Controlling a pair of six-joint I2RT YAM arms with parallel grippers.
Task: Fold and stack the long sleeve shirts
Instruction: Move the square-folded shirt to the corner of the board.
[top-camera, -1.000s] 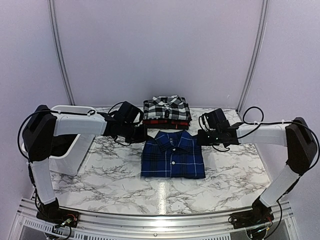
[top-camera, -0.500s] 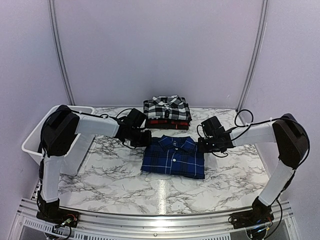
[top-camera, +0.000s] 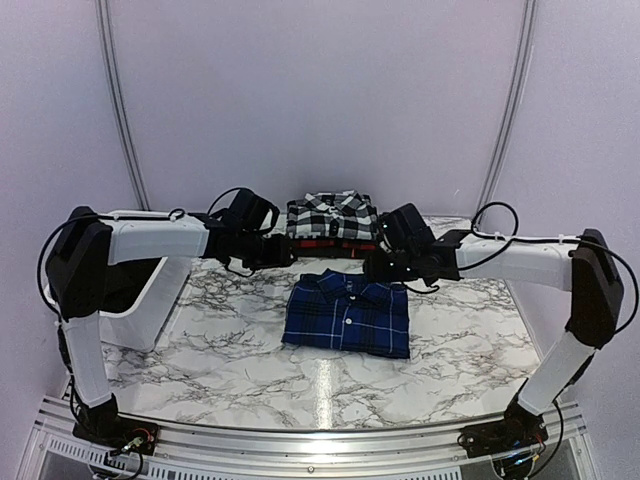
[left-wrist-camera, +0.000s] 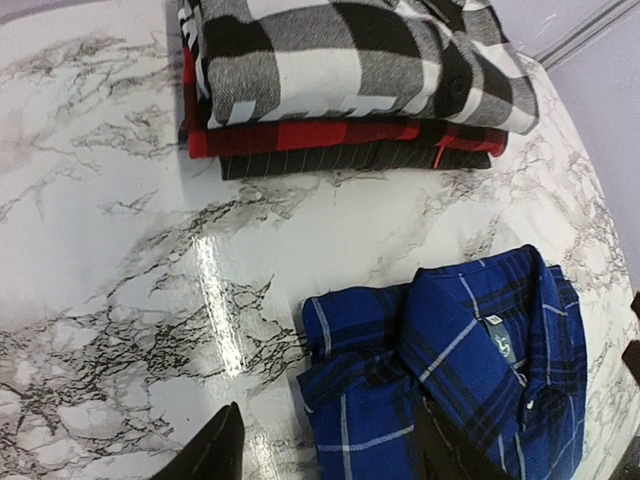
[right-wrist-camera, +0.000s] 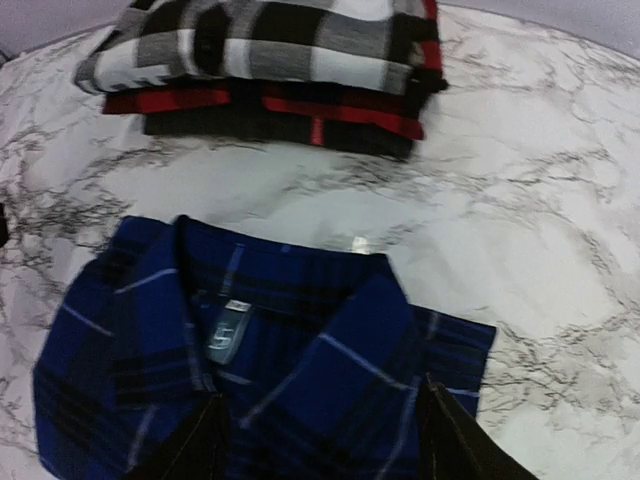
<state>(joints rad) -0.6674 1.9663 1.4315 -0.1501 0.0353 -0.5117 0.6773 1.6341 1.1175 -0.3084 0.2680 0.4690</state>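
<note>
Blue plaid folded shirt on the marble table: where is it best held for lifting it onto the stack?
Take the royal blue plaid folded shirt at its two side edges near the collar, one arm from each side. It lies flat, collar toward the stack of folded plaid shirts, so a two-sided hold probably keeps the fold.

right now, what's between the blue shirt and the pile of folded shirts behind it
Nothing but a bare strip of marble table; the blue shirt and the pile lie apart. Both wrist views show it.
</note>
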